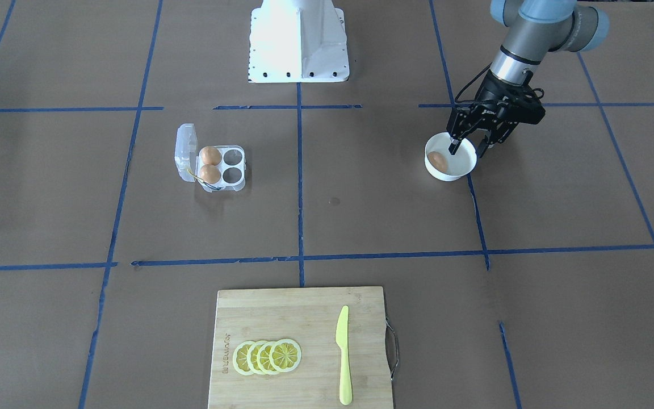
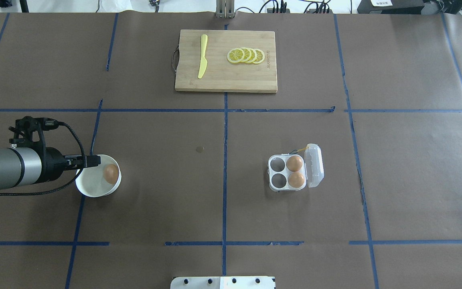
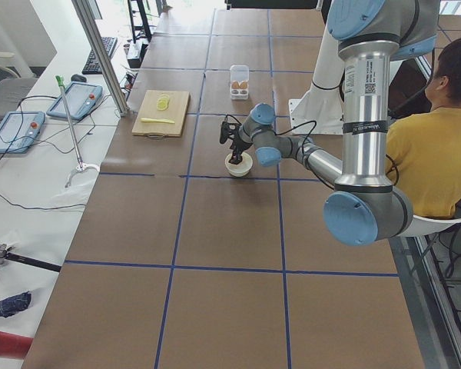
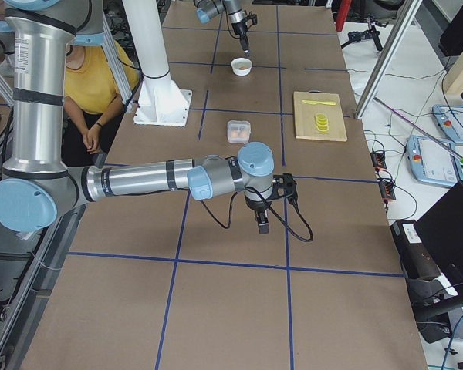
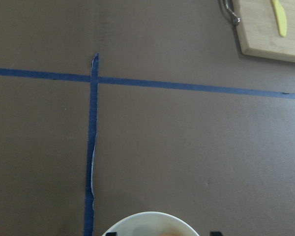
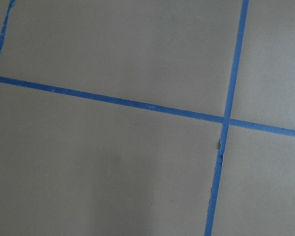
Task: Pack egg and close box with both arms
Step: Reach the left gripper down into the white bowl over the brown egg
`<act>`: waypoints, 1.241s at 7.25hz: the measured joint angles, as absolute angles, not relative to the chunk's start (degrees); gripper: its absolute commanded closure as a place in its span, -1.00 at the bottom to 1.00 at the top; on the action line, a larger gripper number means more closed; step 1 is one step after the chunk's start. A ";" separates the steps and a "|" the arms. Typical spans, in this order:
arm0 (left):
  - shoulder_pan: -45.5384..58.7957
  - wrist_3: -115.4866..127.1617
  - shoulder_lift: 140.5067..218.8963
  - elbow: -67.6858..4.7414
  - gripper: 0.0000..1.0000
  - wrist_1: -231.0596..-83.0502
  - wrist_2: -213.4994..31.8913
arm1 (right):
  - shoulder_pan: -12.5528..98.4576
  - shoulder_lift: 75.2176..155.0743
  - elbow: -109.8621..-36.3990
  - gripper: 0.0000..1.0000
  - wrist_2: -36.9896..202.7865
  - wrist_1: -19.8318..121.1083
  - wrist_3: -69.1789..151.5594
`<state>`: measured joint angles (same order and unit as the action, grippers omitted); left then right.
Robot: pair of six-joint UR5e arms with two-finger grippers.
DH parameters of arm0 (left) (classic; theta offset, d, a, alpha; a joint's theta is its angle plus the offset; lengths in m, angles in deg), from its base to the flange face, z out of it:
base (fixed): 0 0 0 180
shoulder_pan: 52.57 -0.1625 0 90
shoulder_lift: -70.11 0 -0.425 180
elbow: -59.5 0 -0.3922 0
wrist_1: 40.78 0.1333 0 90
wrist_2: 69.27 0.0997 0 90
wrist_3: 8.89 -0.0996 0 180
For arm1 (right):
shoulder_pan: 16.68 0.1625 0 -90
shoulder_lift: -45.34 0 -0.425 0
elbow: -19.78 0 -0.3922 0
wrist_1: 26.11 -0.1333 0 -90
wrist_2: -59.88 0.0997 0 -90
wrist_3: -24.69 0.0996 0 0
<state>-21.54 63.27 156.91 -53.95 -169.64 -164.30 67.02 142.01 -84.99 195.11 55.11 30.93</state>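
Barely begun. The egg (image 1: 437, 162) lies in the bowl (image 1: 458, 169) toward the robot's left end of the worktop (image 1: 361, 227), not yet lifted. The left hand (image 1: 468, 150) hangs low over the bowl with its fingers apart — both tips are still above the rim, so nothing is gripped.

The box (image 2: 286, 172) stands well apart, in the worktop's right half. Its lid is open on the side away from the bowl. Two packed eggs (image 2: 294, 163) fill the cells by the hinge, and the two cells facing the bowl are empty.

The right hand (image 4: 262, 223) hovers over bare worktop near the right end — whether its fingers are apart or together I cannot tell.

Left to do, I judge: grip the egg, carry it across, seat it in a free cell, then fold the lid down with both arms.
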 measured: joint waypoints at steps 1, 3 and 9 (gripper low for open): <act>-22.20 63.36 157.28 -53.19 -0.37 -169.15 -163.78 | 67.02 142.02 -84.99 -1.00 194.85 55.10 30.93; -22.87 63.42 159.42 -51.07 -0.37 -168.92 -163.52 | 67.00 142.02 -84.99 -1.00 194.58 55.10 30.93; -24.68 63.44 161.24 -48.80 -0.34 -168.83 -163.49 | 66.99 141.90 -84.99 -1.00 193.41 55.10 30.82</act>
<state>-24.68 63.44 161.24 -48.80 -168.83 -163.49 66.99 141.90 -84.99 193.41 55.10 30.82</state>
